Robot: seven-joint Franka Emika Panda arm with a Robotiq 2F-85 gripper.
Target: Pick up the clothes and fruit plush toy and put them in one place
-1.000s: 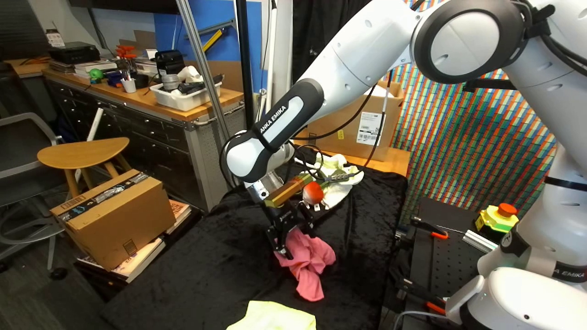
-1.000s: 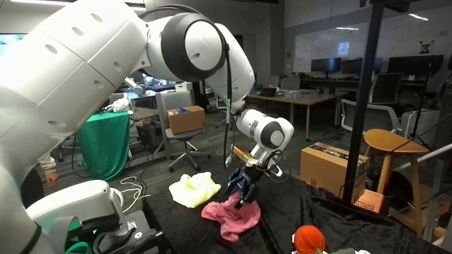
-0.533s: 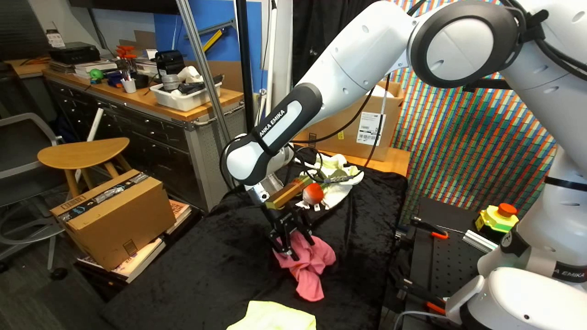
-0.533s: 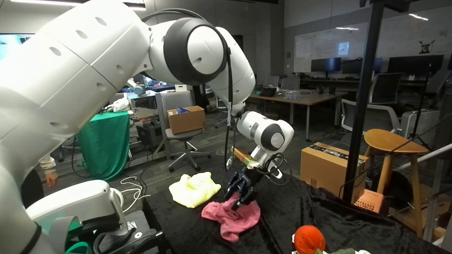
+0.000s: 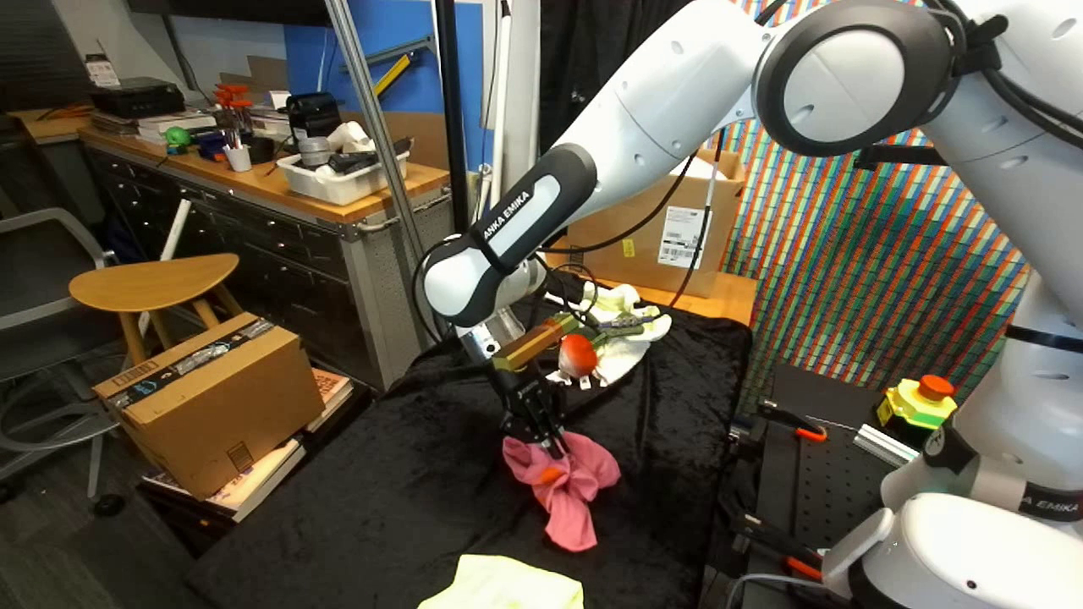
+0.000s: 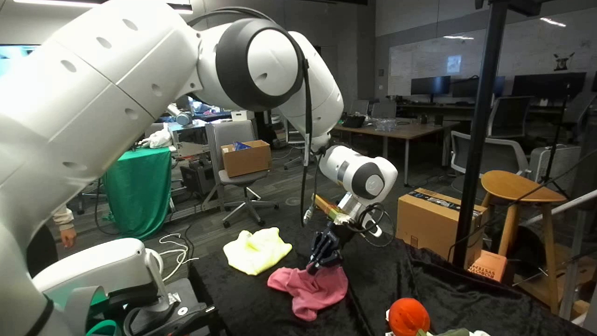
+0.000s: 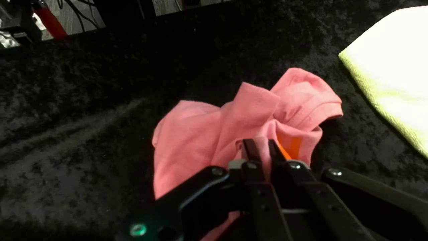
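Note:
A pink garment (image 5: 575,503) lies crumpled on the black-covered table, also visible in an exterior view as pink cloth (image 6: 305,298). My gripper (image 7: 260,144) is shut on a fold of it; in the wrist view pink fabric runs up between the fingers (image 7: 250,149). An orange patch (image 7: 293,147) shows on the fabric beside them. The yellow cloth (image 6: 256,252) rests apart from the pink one. Farther along the table, the red-orange fruit plush toy (image 6: 408,317) sits against white and pale-yellow clothes (image 5: 622,359), partly behind my arm in an exterior view.
The table is draped in black velvet (image 5: 406,499). A large cardboard box (image 5: 677,233) stands past the clothes pile. A black upright pole (image 6: 480,130) rises beside the table. A loose cable (image 6: 305,140) hangs along the arm. An emergency stop (image 5: 918,402) sits near the robot base.
The gripper's fingers have come together, gathering a fold of the pink garment between them. The pink cloth has shifted slightly, revealing its orange patch. The yellow cloth and plush toy have stayed put.

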